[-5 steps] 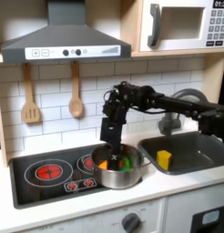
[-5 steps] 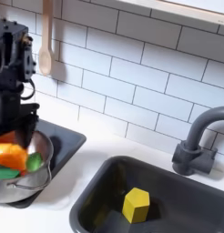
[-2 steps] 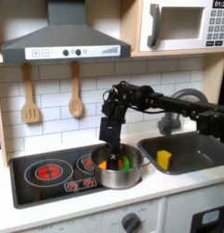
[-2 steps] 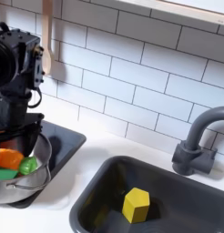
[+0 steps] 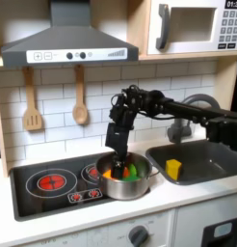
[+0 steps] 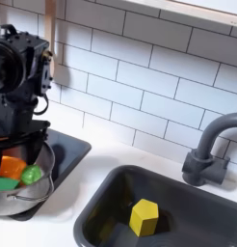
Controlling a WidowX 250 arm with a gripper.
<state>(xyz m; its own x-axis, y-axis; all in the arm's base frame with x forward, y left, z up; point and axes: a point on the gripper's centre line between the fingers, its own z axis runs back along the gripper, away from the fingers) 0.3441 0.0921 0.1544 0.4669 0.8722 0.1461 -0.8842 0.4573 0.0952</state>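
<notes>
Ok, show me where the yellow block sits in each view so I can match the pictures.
First exterior view: the yellow block stands in the sink, at its left end, right of the pot.
Second exterior view: the block is low and centre, on the sink floor, left of the faucet.
Shared landmark: the grey faucet behind the sink.

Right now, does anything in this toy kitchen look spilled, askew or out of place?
One oddity: a yellow block lies alone in the sink. Nothing looks spilled. The metal pot sits upright on the stove, holding orange and green pieces, with the tool reaching down inside it.
</notes>
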